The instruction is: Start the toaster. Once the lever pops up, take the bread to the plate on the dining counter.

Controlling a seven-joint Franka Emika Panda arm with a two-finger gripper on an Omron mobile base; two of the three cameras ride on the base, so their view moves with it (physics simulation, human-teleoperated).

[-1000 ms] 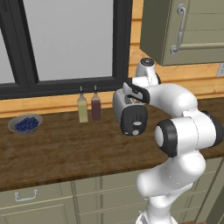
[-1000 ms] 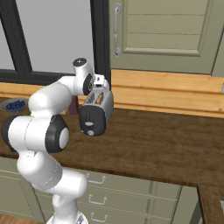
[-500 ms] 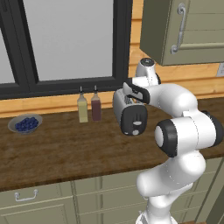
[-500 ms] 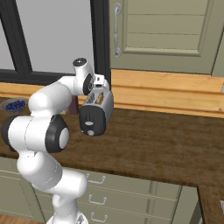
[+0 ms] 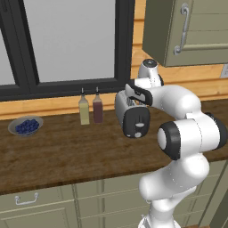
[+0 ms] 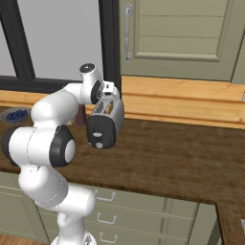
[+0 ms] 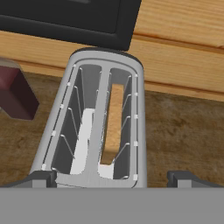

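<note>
Silver-grey toaster (image 7: 99, 127) upright on wooden counter, black end panel forward, pale tan bread (image 7: 113, 124) sunk inside its right slot

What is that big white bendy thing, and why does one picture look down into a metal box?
The white bendy thing is a robot arm in a pretend kitchen. Two cameras sit behind it, one on each side. A third camera rides on its hand, the gripper, and looks straight down into the toaster. The tan slice inside is the bread. The gripper is open and holds nothing. On the wooden counter also stand two bottles and a bowl of blueberries.
</note>
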